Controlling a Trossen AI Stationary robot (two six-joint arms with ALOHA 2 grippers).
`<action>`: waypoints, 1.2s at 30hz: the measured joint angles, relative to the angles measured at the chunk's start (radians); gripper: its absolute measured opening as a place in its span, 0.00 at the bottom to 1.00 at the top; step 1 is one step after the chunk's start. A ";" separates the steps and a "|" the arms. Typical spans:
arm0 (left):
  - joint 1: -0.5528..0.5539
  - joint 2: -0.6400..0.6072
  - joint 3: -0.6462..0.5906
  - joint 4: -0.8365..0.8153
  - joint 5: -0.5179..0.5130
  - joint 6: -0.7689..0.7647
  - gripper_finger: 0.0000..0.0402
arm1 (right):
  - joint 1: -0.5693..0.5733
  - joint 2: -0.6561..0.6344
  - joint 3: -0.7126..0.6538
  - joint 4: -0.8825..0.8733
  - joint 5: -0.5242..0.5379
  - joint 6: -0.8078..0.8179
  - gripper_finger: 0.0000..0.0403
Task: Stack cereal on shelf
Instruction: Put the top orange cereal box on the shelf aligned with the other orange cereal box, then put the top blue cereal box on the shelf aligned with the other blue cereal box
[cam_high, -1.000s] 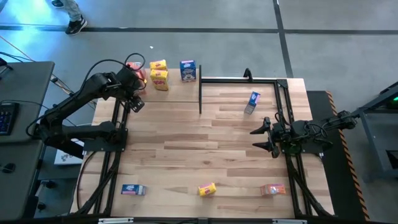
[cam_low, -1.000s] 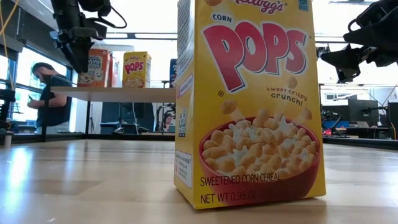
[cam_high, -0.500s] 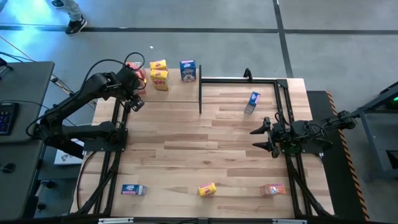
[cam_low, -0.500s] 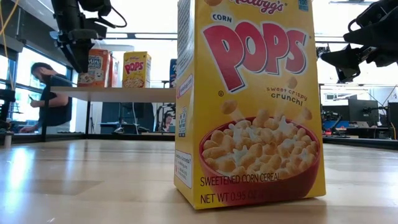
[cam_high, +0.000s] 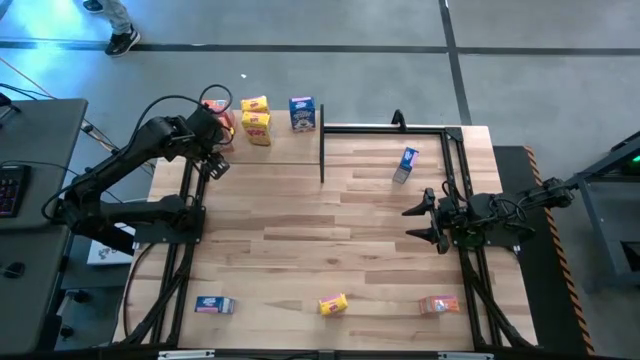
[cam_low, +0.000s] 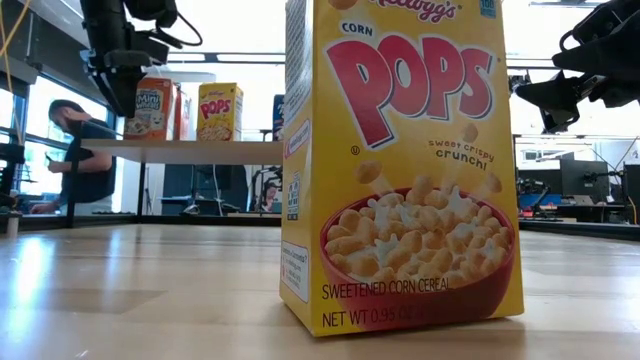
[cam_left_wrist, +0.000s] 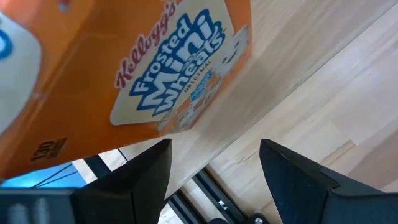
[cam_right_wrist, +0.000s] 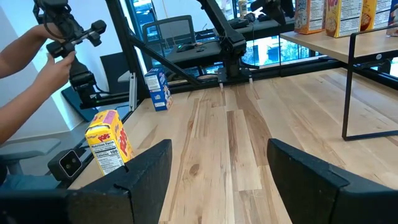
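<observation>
The left tool (cam_high: 212, 160) hangs open and empty just beside the orange cereal box (cam_left_wrist: 124, 74) at the shelf's (cam_high: 290, 150) left end. The right tool (cam_high: 418, 222) waits open and empty near the worktop's (cam_high: 330, 250) right edge.

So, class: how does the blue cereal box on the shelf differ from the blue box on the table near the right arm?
The blue box on the shelf sits on the raised shelf beside yellow boxes; the blue box on the table stands alone on the tabletop. The first faces squarely; the second is turned at an angle. Both are small and blue.
</observation>
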 joint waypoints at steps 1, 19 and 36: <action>0.000 0.000 0.000 0.002 -0.006 0.005 0.58 | 0.000 0.000 0.000 0.000 0.000 0.000 0.64; 0.000 0.000 0.000 0.019 -0.055 0.007 0.58 | 0.000 0.000 0.000 0.000 0.000 0.000 0.64; -0.033 -0.114 0.000 0.007 0.089 -0.077 0.58 | 0.000 0.000 0.000 0.000 0.000 0.000 0.64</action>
